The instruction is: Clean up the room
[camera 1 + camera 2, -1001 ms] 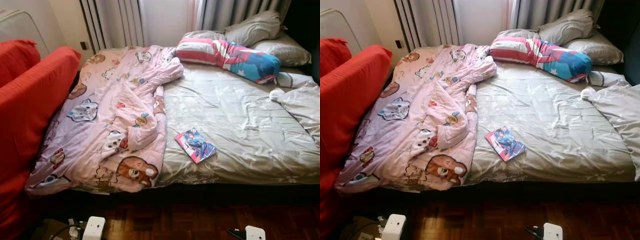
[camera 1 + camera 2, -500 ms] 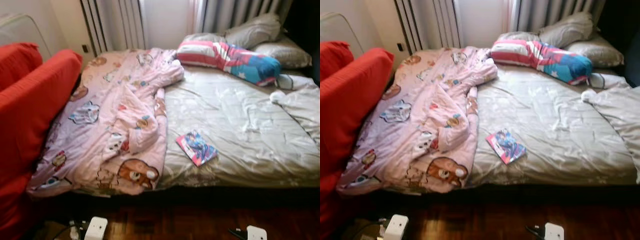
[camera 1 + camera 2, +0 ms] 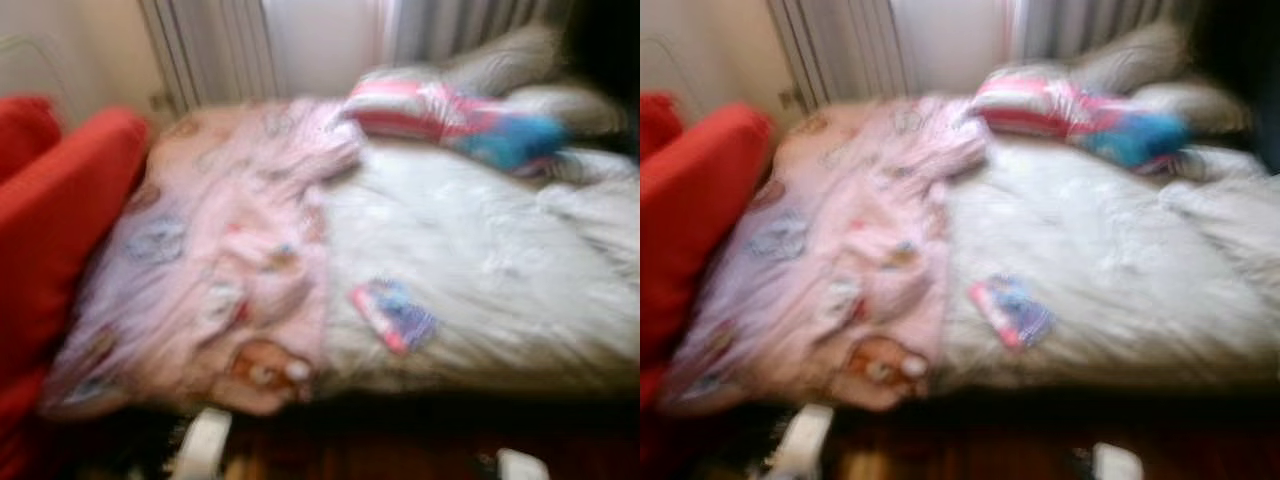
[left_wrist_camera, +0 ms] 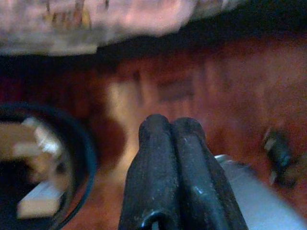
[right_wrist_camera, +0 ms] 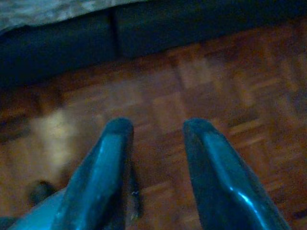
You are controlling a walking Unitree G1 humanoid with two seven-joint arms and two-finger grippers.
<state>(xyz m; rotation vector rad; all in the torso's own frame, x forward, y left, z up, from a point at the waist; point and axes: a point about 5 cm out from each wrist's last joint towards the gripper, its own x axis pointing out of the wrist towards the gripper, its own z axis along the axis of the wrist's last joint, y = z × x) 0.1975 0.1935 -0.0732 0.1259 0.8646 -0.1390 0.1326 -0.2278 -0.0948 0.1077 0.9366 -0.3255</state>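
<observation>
The head views are blurred. A bed with a grey-beige sheet (image 3: pixel 480 250) lies ahead. A pink cartoon-print blanket (image 3: pixel 230 260) is rumpled over its left half. A small colourful book (image 3: pixel 393 313) lies on the sheet near the front edge. A striped red, white and blue pillow (image 3: pixel 450 115) rests at the head. My left gripper (image 4: pixel 171 127) hangs over the wooden floor, fingers pressed together and empty. Also low over the parquet (image 5: pixel 201 91), my right gripper (image 5: pixel 156 129) is open with nothing between its fingers.
A red sofa (image 3: pixel 60 220) stands close against the bed's left side. Grey pillows (image 3: pixel 520 60) and curtains (image 3: pixel 220 45) are at the back. A dark round container (image 4: pixel 43 167) with scraps inside sits on the floor near my left gripper.
The whole picture has blurred and shifted slightly downward, so the camera is moving. The bed, the blanket and the book keep their places relative to each other.
</observation>
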